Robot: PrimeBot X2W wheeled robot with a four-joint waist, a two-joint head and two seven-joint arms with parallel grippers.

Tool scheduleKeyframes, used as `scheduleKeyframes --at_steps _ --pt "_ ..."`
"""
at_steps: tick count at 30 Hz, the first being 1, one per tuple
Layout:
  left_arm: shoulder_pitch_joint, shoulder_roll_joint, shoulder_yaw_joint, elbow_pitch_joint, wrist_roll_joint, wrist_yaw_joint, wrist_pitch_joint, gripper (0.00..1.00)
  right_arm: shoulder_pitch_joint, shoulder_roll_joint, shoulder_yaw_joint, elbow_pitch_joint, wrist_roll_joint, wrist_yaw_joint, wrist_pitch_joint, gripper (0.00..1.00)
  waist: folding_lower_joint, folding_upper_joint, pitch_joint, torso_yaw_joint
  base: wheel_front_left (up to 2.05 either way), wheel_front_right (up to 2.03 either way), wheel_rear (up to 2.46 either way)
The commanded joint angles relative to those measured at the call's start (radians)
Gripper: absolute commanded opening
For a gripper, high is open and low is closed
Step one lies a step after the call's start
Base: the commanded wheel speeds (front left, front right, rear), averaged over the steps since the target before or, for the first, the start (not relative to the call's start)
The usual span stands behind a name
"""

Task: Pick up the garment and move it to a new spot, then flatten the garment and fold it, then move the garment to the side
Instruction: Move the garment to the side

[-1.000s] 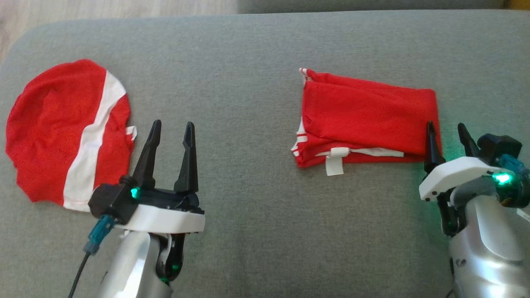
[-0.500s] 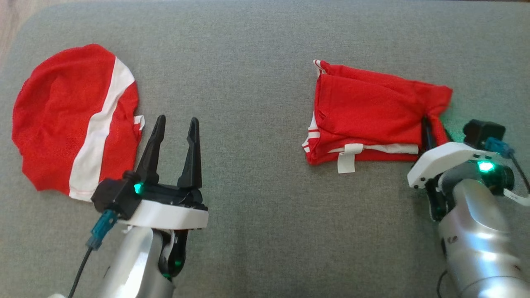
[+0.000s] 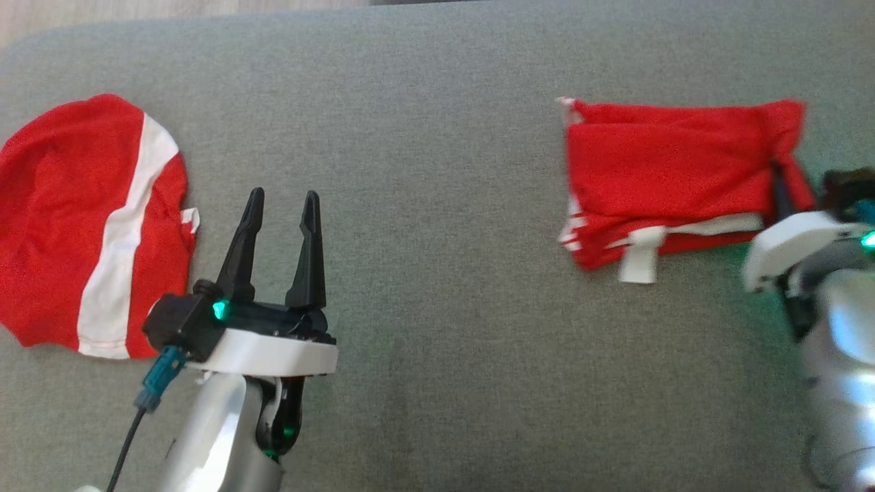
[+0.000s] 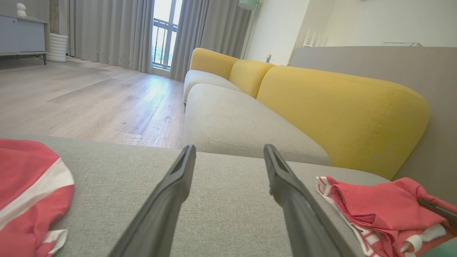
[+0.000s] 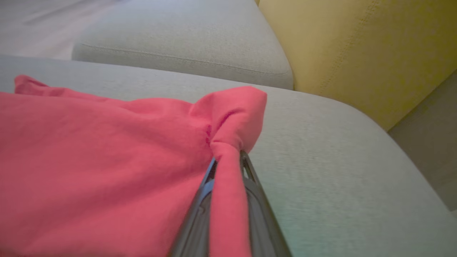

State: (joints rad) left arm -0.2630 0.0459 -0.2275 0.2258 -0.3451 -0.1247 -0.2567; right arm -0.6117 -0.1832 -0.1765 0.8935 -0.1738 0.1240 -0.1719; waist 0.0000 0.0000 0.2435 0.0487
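Note:
A folded red garment with white trim [image 3: 670,181] lies on the grey cushion at the right. My right gripper [image 3: 779,188] is shut on its right edge, and the cloth bunches into a red knot between the fingers [image 5: 228,157]. The same folded garment [image 4: 378,210] appears at the lower right of the left wrist view. My left gripper [image 3: 280,205] hovers open over bare cushion in the middle, its two dark fingers [image 4: 171,200] apart with nothing between them.
A second red garment with a white stripe [image 3: 89,225] lies spread at the far left of the grey cushion [image 3: 437,137]. Beyond the cushion stand a grey seat [image 4: 235,125] and yellow backrests [image 4: 339,110], with wooden floor [image 4: 89,100] to the left.
My right gripper closed on the folded garment's right edge and dragged it to the right across the cushion. The head view also shifted. The left gripper stayed open and still.

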Motion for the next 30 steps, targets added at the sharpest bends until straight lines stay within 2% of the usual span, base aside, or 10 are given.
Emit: scheduleKeyframes --at_steps 1,7,13,21,30 --pt "-0.042 0.004 0.033 -0.035 0.000 -0.005 -0.005 1.00 -0.046 -0.041 0.029 -0.042 -0.005 0.007 0.008 0.00 0.0000 0.0000 0.009 -0.005 0.00 0.00 0.00" --pt "-0.057 0.004 0.032 -0.040 0.002 -0.005 -0.005 1.00 -0.048 -0.206 0.062 -0.068 0.026 0.007 0.051 0.00 0.0000 0.0000 0.039 -0.006 0.00 0.00 0.00" --pt "-0.074 0.004 0.027 -0.037 0.004 -0.006 -0.005 1.00 -0.045 -0.321 0.082 -0.071 0.071 0.007 0.077 0.00 0.0000 0.0000 0.068 0.001 0.00 0.00 0.00" --pt "-0.097 0.004 0.014 -0.034 0.006 -0.006 -0.005 1.00 -0.068 -0.397 0.089 -0.061 0.066 0.007 0.102 0.00 0.0000 0.0000 0.101 0.014 0.00 0.00 0.00" --pt "-0.113 0.004 0.010 -0.041 0.005 -0.006 -0.005 1.00 -0.090 -0.442 -0.008 -0.054 0.011 0.007 0.114 0.00 0.0000 0.0000 0.131 0.027 0.00 0.00 0.00"
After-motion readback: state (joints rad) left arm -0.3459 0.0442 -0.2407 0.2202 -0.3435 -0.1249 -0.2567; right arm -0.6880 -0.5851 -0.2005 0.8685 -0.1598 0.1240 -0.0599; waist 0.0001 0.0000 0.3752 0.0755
